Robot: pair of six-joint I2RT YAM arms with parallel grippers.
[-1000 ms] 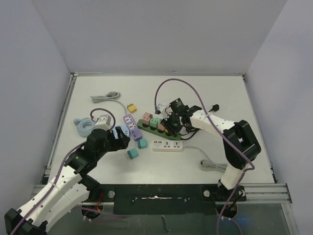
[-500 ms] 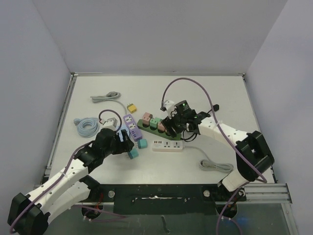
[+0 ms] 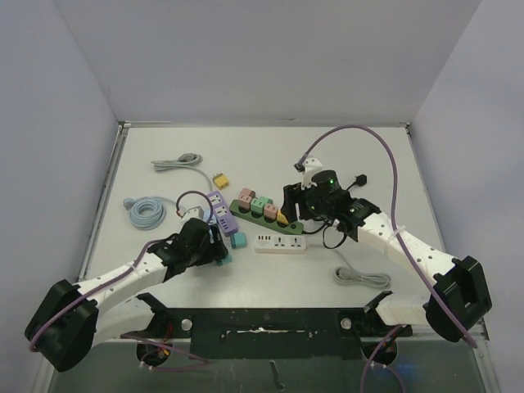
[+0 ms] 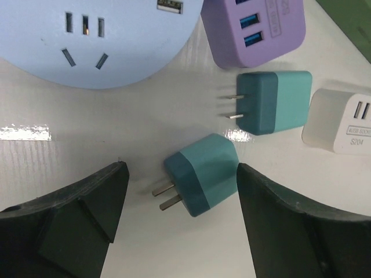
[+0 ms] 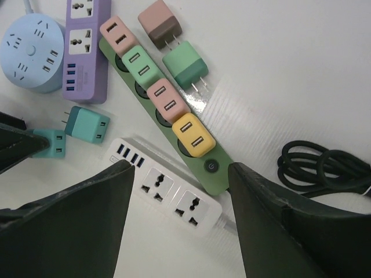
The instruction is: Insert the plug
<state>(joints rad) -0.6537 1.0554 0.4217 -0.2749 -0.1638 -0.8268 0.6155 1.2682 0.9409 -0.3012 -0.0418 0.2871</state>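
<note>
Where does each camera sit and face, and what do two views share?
Top external: above, behind, looking down on the table; left gripper and right gripper show.
Left wrist: on left gripper, facing a teal plug between open fingers.
Right wrist: on right gripper, facing the green strip; open fingers show.
Shared: both wrists see the purple strip.

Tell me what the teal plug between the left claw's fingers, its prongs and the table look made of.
Teal plug: apparently moulded plastic, satin, two teal shades, rounded edges, no sharp glint. Prongs: likely metal, flat greyish blades. Table: white and glossy, perhaps laminate or coated sheet; it shows glare and faint ribbing.
</note>
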